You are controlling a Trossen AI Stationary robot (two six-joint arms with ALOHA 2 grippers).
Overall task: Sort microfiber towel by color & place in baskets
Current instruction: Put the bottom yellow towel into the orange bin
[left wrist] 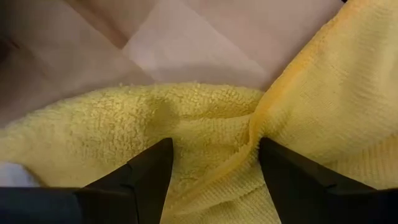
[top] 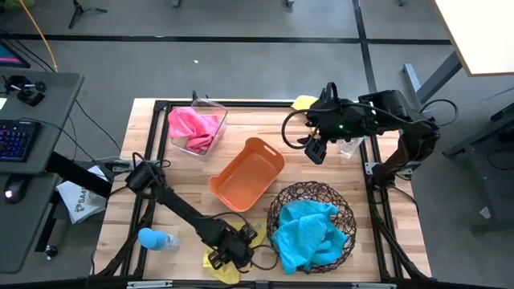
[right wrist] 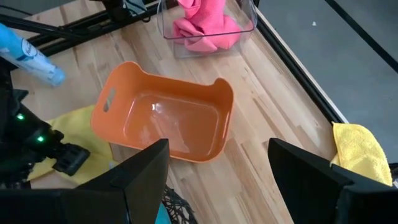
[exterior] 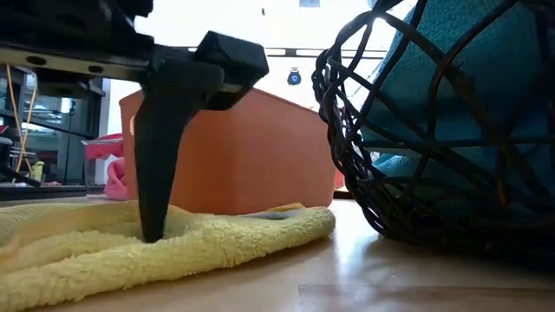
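Note:
A yellow towel (top: pixel 218 263) lies flat at the table's near edge, with my left gripper (top: pixel 239 245) down on it, open. My right gripper (top: pixel 315 148) hangs open in the air near the far right, above bare wood beside the orange tub (top: pixel 247 172), which is empty. The pink towels (top: pixel 195 128) sit in the clear bin (top: pixel 217 108) at the far left. The sky blue towels (top: pixel 305 233) fill the round wire basket (top: pixel 347 210). A second yellow towel (top: pixel 303 102) lies at the table's far edge. My left gripper (left wrist: pixel 214 149) comes at the yellow towel (left wrist: pixel 186 118) from above, pointing down. Its open fingers stand on either side of a raised fold (left wrist: pixel 252 134). In the low view one fingertip (exterior: pixel 153 227) sinks into the pile of the towel (exterior: pixel 225 243), which lies on the table.
A clear bottle with a blue cap (top: pixel 155 238) lies near the table's near left corner. The wire basket (exterior: pixel 434 130) stands just right of the yellow towel, the orange tub (exterior: pixel 251 156) behind it. A small clear object (top: pixel 351 148) sits by the right arm. Black frame rails edge the table.

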